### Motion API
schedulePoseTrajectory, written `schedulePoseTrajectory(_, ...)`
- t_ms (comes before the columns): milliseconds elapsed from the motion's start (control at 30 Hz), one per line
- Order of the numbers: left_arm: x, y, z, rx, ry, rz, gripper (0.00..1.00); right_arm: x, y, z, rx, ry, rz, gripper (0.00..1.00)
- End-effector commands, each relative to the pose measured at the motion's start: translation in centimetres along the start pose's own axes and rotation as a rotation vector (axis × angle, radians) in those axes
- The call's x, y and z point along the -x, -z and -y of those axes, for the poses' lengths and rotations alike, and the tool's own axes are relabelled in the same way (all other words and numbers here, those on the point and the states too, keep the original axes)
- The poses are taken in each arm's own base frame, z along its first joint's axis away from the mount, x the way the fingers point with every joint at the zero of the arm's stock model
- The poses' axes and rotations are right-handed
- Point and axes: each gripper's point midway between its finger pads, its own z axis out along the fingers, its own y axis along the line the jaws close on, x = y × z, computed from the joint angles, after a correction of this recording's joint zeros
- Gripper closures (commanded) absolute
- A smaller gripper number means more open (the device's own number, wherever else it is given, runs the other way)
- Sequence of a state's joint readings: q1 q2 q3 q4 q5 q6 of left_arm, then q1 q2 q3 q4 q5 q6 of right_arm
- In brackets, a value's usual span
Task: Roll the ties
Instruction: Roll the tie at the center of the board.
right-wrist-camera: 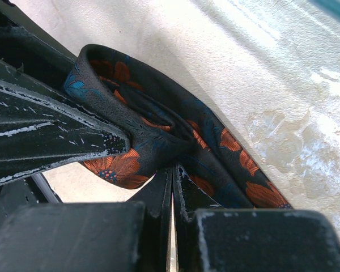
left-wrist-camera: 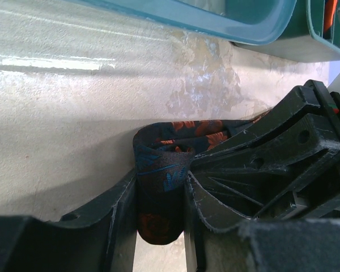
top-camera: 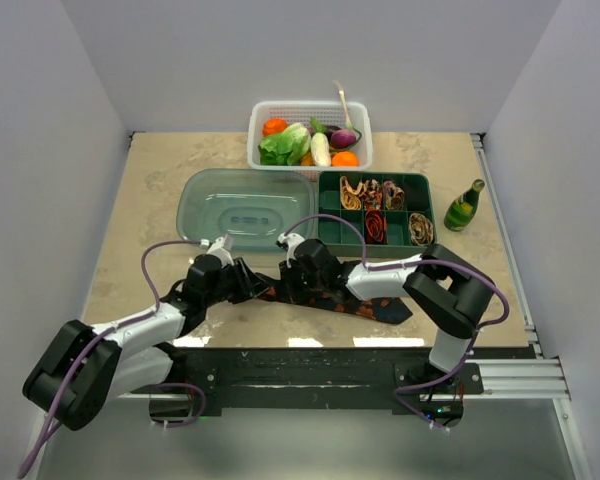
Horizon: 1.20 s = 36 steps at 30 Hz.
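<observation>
A black tie (top-camera: 372, 306) with orange-red flowers lies on the table in front of the arm bases, its wide end to the right. Its left end is coiled into a small roll (left-wrist-camera: 161, 170). My left gripper (left-wrist-camera: 158, 195) is shut on that roll, one finger on each side. My right gripper (right-wrist-camera: 173, 173) meets it from the right, jaws pressed together and pinching a fold of the tie (right-wrist-camera: 158, 133) beside the roll. In the top view the left gripper (top-camera: 252, 283) and the right gripper (top-camera: 285, 282) sit almost tip to tip. Several rolled ties (top-camera: 378, 225) fill a green compartment tray (top-camera: 432, 205).
A clear teal lid (top-camera: 242, 205) lies just behind the grippers, left of the green tray. A white basket (top-camera: 255, 115) of vegetables stands at the back. A small green bottle (top-camera: 465, 205) stands right of the tray. Purple cables (top-camera: 155, 262) loop off both arms.
</observation>
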<state>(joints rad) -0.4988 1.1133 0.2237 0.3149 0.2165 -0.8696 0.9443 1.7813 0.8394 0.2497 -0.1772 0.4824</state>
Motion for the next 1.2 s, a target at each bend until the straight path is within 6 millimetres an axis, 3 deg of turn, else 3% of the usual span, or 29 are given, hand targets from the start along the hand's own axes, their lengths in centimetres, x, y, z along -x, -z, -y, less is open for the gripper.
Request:
schedulePoseTrajectory(0,1.5,0.1,1.2,-0.049,0.02,0.079,0.83,-0.6,-0.5,0.2,-0.005,-0.001,-0.01,1.0)
schedulePoseTrajectory(400,2.5,-0.1,-1.3,0.107,-0.058,0.098,0.85,-0.7,-0.1,-0.3,0.015,-0.001,-0.017,1.0)
schedulePoseTrajectory(700,2.4,-0.3,-1.4,0.115,-0.079,0.084,0.89,-0.4,-0.2,-1.0,0.042,-0.001,-0.021,1.0)
schedulePoseTrajectory(800,2.5,-0.3,-1.3,0.122,-0.093,0.076,0.9,0.3,0.3,-1.1,0.034,0.005,-0.008,1.0)
schedulePoseTrajectory(933,2.6,-0.4,-0.8,0.113,-0.109,0.059,0.91,3.2,2.8,-1.6,-0.001,0.034,0.08,1.0)
schedulePoseTrajectory(967,2.4,-0.4,-0.8,0.111,-0.109,0.051,0.91,3.1,3.1,-1.3,-0.022,0.039,0.072,1.0)
schedulePoseTrajectory(1167,2.4,-0.3,-1.1,0.134,-0.132,0.032,0.92,4.1,2.9,-1.3,-0.037,0.063,0.086,1.0)
